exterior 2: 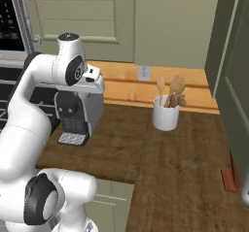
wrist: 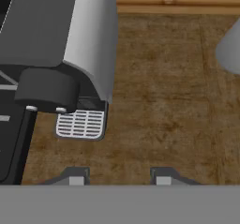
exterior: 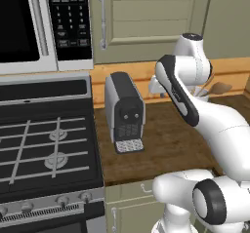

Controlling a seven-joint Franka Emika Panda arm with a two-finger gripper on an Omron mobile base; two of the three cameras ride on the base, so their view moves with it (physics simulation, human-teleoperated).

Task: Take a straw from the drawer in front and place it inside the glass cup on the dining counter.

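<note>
Stove (exterior: 44, 144) far left of the gripper (wrist: 117, 177). Coffee machine (wrist: 61, 45) just ahead-left of the gripper, drip grille (wrist: 80, 123) in front of the left fingertip (wrist: 75, 177). Gripper hangs over bare dark wood desk (wrist: 159, 101), fingertips parted, nothing between them, released. White utensil crock (exterior 2: 165, 113) with wooden spoons sits to the gripper's right, well apart. Drawer (exterior: 129, 190) closed, below the desk edge, under the gripper.

Sage-green cabinet doors (exterior 2: 121, 17) rise behind a dark wood worktop (exterior 2: 165, 163) beside a black stove (exterior: 44, 149).
</note>
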